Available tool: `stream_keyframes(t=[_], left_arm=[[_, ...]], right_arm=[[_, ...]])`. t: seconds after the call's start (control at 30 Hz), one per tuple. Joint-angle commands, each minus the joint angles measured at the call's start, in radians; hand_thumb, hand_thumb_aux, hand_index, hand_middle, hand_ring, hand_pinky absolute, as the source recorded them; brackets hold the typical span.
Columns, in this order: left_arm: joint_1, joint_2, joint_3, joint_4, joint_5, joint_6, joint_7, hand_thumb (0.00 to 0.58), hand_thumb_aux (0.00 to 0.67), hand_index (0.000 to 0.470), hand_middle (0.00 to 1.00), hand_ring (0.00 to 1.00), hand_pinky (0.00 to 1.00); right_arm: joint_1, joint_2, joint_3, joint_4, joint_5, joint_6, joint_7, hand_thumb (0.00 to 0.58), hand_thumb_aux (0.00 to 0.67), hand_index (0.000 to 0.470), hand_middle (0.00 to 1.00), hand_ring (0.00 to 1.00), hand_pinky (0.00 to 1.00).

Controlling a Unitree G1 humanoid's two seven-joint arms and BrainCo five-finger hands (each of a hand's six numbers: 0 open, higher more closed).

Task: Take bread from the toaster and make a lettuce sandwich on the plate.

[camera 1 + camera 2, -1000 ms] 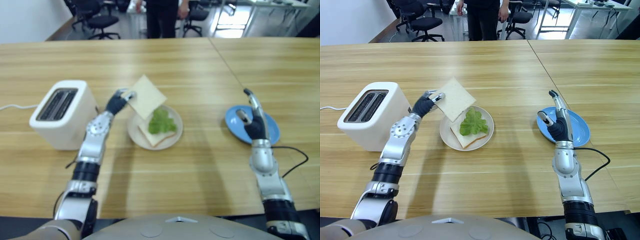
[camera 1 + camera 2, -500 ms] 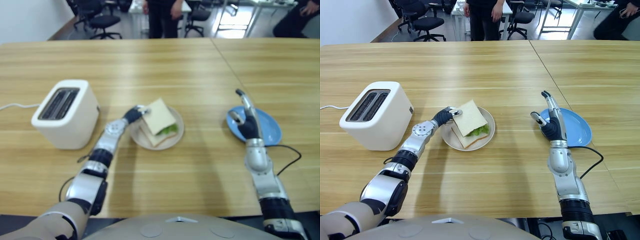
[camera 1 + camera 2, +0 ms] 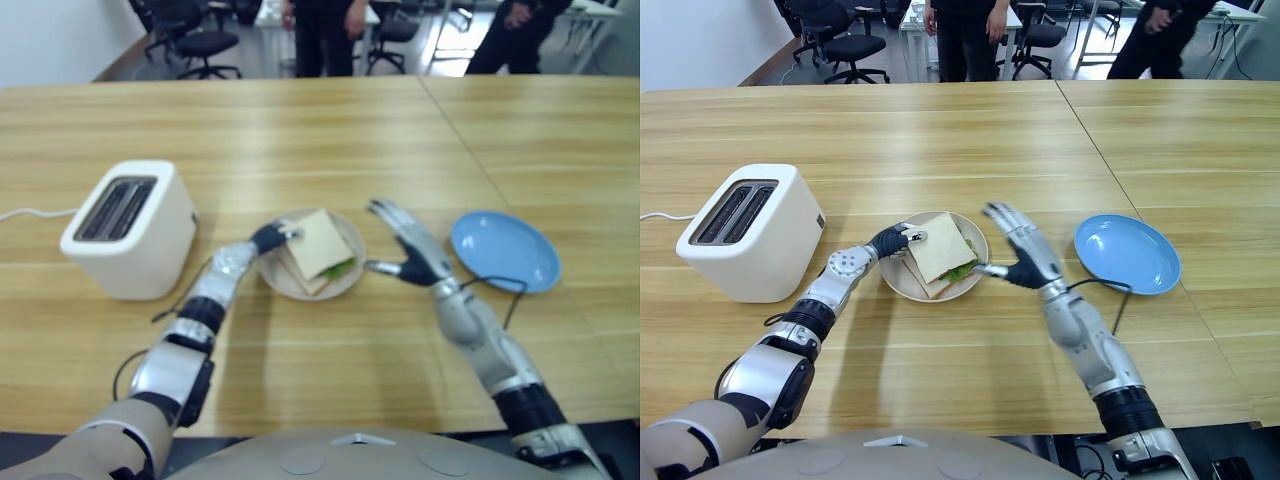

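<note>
Since a second ago my left hand has brought the lifted bread slice down onto the lettuce, and my right hand has swung off the blue plate across to the sandwich, leaving that plate uncovered. On the wooden table (image 3: 940, 140), at the left of the frame, the white toaster (image 3: 748, 230) stands upright with its slots facing up, and a white cord (image 3: 654, 216) runs from it off the left edge. Just right of the toaster, my left hand (image 3: 895, 240) lies low at the left rim of the plate (image 3: 898, 287), its fingers closed on the left corner of the top slice (image 3: 940, 247). That slice sits slightly askew on the sandwich in the middle of the frame. A fringe of green lettuce (image 3: 962, 270) peeks out at its lower right edge, and the bottom slice (image 3: 928, 289) shows beneath it at the lower left. The whole stack rests on the plate. Just right of the plate, my right hand (image 3: 1025, 255) hovers with its fingers spread wide and holding nothing, the thumb pointing toward the plate's right rim. I cannot tell whether the thumb touches it. Farther right, the blue plate (image 3: 1127, 253) lies flat, apart from that hand. A thin black cable (image 3: 1118, 312) loops from my right wrist in front of it.
</note>
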Motion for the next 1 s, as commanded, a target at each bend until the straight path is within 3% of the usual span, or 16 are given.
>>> stream_keyframes(t=[0.03, 0.3, 0.67, 0.7, 0.73, 0.83, 0.87, 1.0], left_arm=[[0.007, 0.011, -0.018, 0.05, 0.03, 0.025, 0.01, 0.58, 0.67, 0.46, 1.0, 1.0, 1.0], [0.006, 0.009, -0.018, 0.062, 0.029, 0.026, 0.016, 0.58, 0.67, 0.46, 1.0, 1.0, 1.0], [0.016, 0.027, -0.019, 0.001, 0.054, 0.004, 0.063, 0.58, 0.652, 0.447, 1.0, 1.0, 1.0], [0.013, 0.043, -0.026, -0.03, 0.091, -0.001, 0.126, 0.0, 0.0, 0.0, 0.53, 0.53, 0.53], [0.01, 0.062, -0.022, -0.065, 0.123, 0.0, 0.199, 0.0, 0.0, 0.0, 0.14, 0.14, 0.14], [0.009, 0.131, -0.006, -0.183, 0.234, 0.051, 0.398, 0.0, 0.0, 0.0, 0.11, 0.11, 0.11], [0.015, 0.149, 0.003, -0.225, 0.26, 0.069, 0.441, 0.0, 0.0, 0.0, 0.0, 0.0, 0.0], [0.076, 0.229, 0.052, -0.533, 0.378, 0.156, 0.568, 0.0, 0.0, 0.0, 0.0, 0.0, 0.0]], right_arm=[[-0.079, -0.008, 0.118, 0.103, -0.145, 0.031, 0.0, 0.0, 0.0, 0.0, 0.0, 0.0, 0.0], [-0.235, 0.026, 0.313, 0.395, -0.258, 0.071, 0.017, 0.0, 0.0, 0.0, 0.0, 0.0, 0.0], [-0.131, -0.011, 0.417, 0.38, -0.209, 0.132, 0.318, 0.0, 0.0, 0.0, 0.0, 0.0, 0.0], [-0.13, -0.008, 0.421, 0.383, -0.207, 0.135, 0.325, 0.0, 0.0, 0.0, 0.0, 0.0, 0.0], [-0.13, -0.006, 0.424, 0.386, -0.204, 0.138, 0.33, 0.0, 0.0, 0.0, 0.0, 0.0, 0.0], [-0.134, -0.003, 0.435, 0.398, -0.203, 0.146, 0.333, 0.0, 0.0, 0.0, 0.0, 0.0, 0.0], [-0.135, -0.003, 0.438, 0.401, -0.202, 0.148, 0.33, 0.0, 0.0, 0.0, 0.0, 0.0, 0.0], [-0.132, -0.001, 0.443, 0.413, -0.201, 0.157, 0.327, 0.0, 0.0, 0.0, 0.0, 0.0, 0.0]])
